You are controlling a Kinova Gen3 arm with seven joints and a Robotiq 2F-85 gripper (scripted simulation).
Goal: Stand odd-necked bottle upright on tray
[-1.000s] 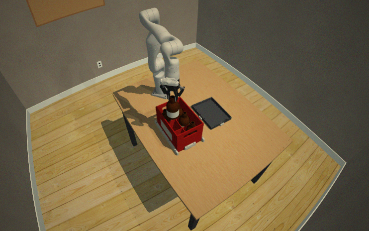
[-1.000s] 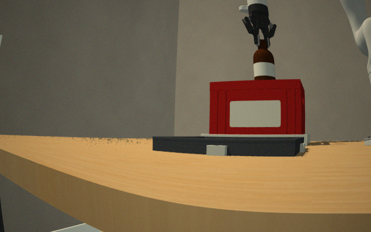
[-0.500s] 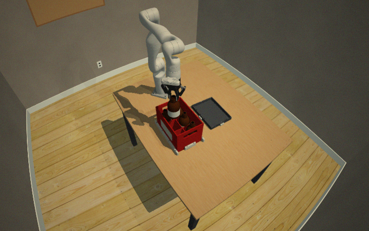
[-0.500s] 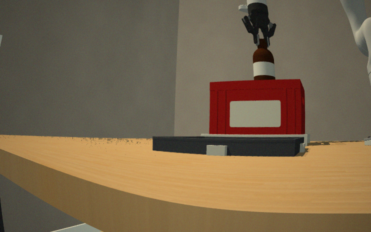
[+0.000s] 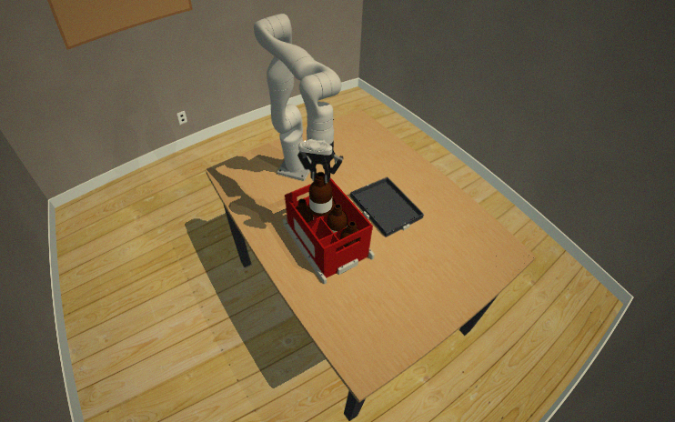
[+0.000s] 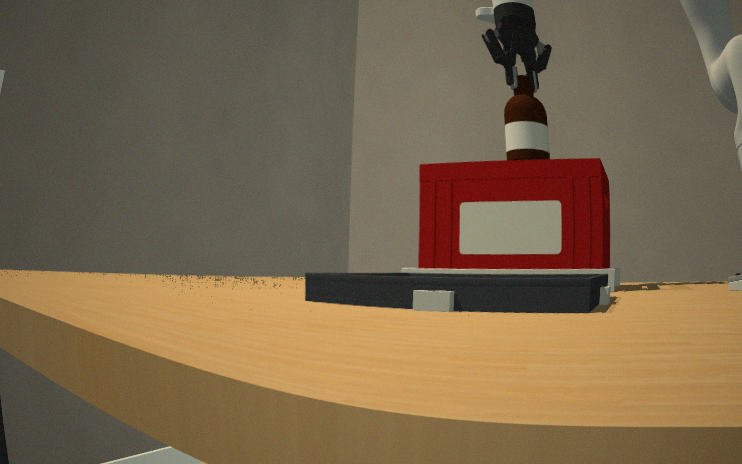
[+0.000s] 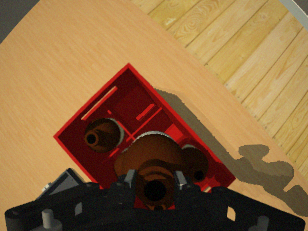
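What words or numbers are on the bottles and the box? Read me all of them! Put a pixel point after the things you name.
There are none that I can read.
White band on the held bottle (image 5: 320, 205) (image 6: 526, 136): no writing shows.
Pale panel on the red crate (image 5: 304, 238) (image 6: 509, 227): looks blank.
The other bottles: no writing I can make out.
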